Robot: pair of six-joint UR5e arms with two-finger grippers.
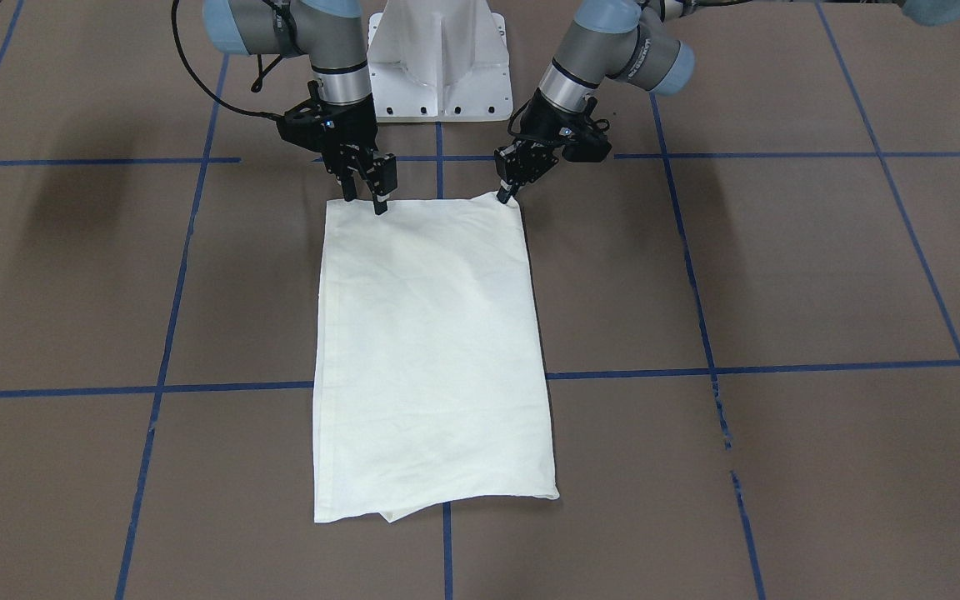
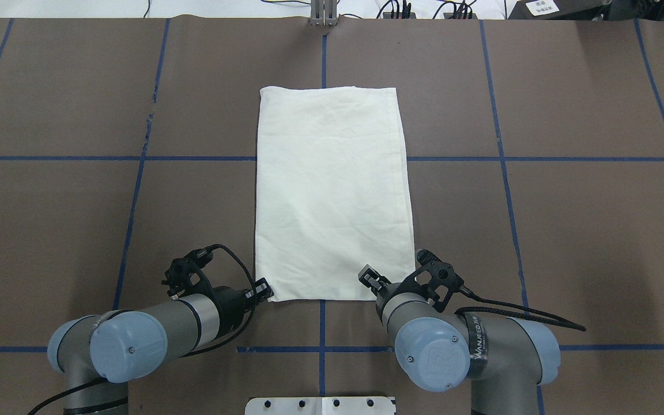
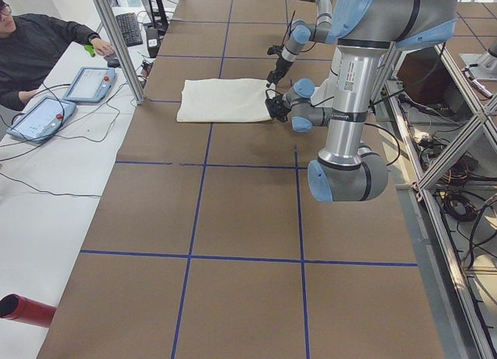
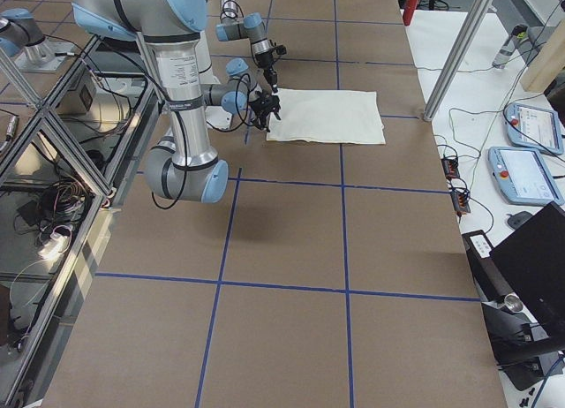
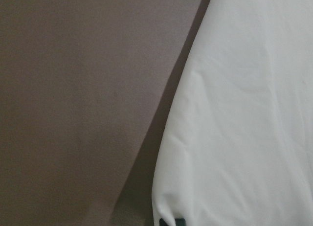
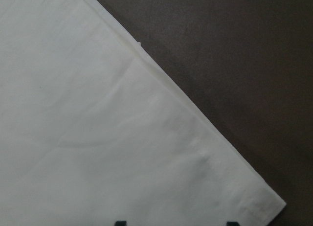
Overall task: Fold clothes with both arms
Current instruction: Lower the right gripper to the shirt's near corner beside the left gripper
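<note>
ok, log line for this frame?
T-shirt: folded, plain side up | left fingers: shut on robot-side corner | right fingers: open at other corner

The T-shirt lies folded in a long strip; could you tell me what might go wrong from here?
1. The right gripper is open over its corner while the left gripper looks shut on its own; lifting now could drag the T-shirt askew.
2. A loose flap pokes out at the far end, so the layers may slip apart during the fold.

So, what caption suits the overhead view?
Black left claw and black right claw at the near edge of a folded cream fabric shirt.
</note>
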